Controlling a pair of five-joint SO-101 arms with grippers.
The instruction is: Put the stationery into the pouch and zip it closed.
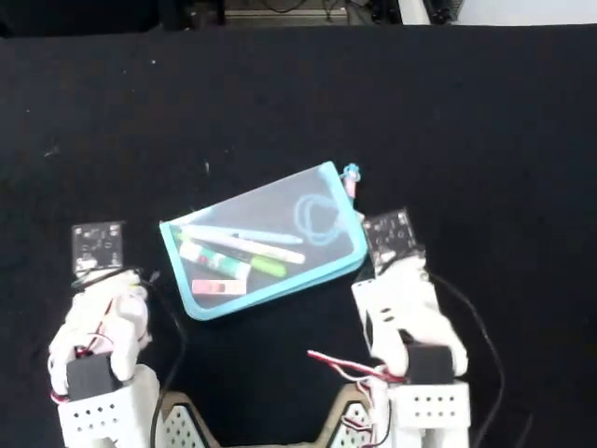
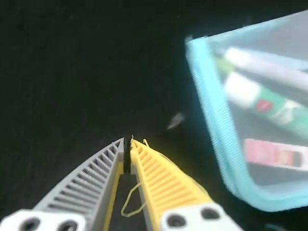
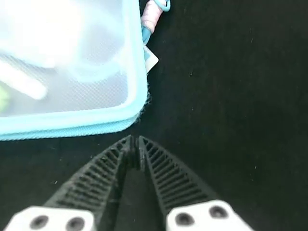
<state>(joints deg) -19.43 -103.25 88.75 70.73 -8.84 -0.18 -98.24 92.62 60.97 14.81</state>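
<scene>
Black tabletop (image 1: 438,112). The translucent pale-blue zip pouch (image 1: 266,238) lies flat mid-table between the arms, with pens and markers (image 1: 244,254) inside. Its pink zip pull (image 1: 351,179) sits at a far corner. We judge the zip closed and the task about done. The left gripper (image 2: 129,142) and right gripper (image 3: 134,140) are both pinched together, empty, beside the pouch.

No legible text, marker label (image 2: 269,108) blurred
</scene>
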